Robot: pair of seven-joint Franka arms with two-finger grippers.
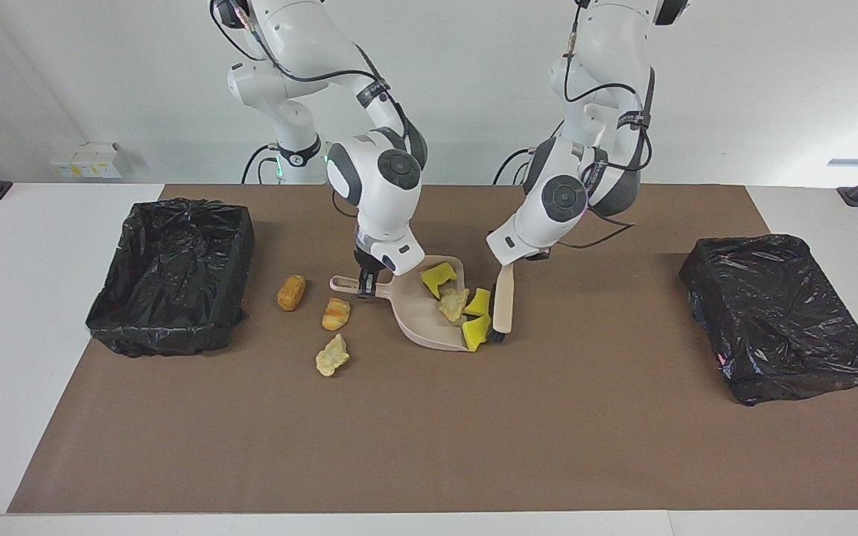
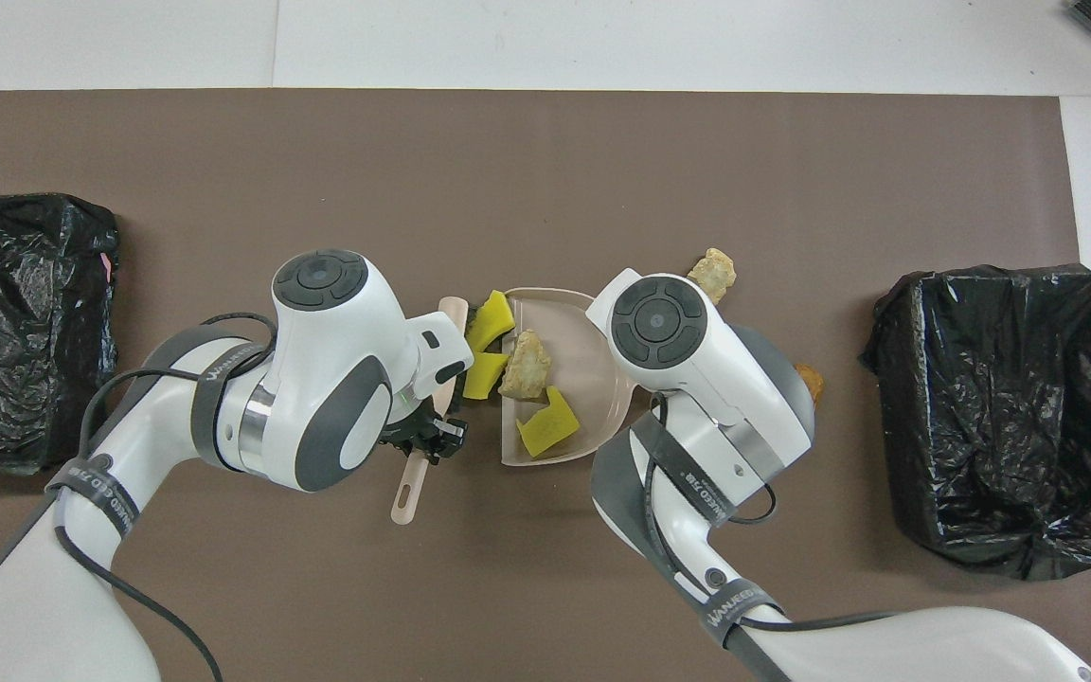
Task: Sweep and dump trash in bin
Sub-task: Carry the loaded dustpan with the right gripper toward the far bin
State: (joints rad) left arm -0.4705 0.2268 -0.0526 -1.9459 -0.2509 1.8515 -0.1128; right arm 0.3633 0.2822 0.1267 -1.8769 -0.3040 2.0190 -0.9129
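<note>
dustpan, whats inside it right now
In the dustpan: one yellow chunk and a tan chunk; two more yellow chunks sit at its open edge, pushed by the brush. Nothing seems hidden beneath them.

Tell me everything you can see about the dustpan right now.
The dustpan is beige, plastic-looking, with a flat scoop, raised rim and a thin handle with a hanging hole. The right hand is shut on that handle, and the scoop's open lip faces the left arm's end of the table. A yellow chunk and a tan chunk lie in it. Two more yellow chunks sit at its lip, pressed there by the brush.
</note>
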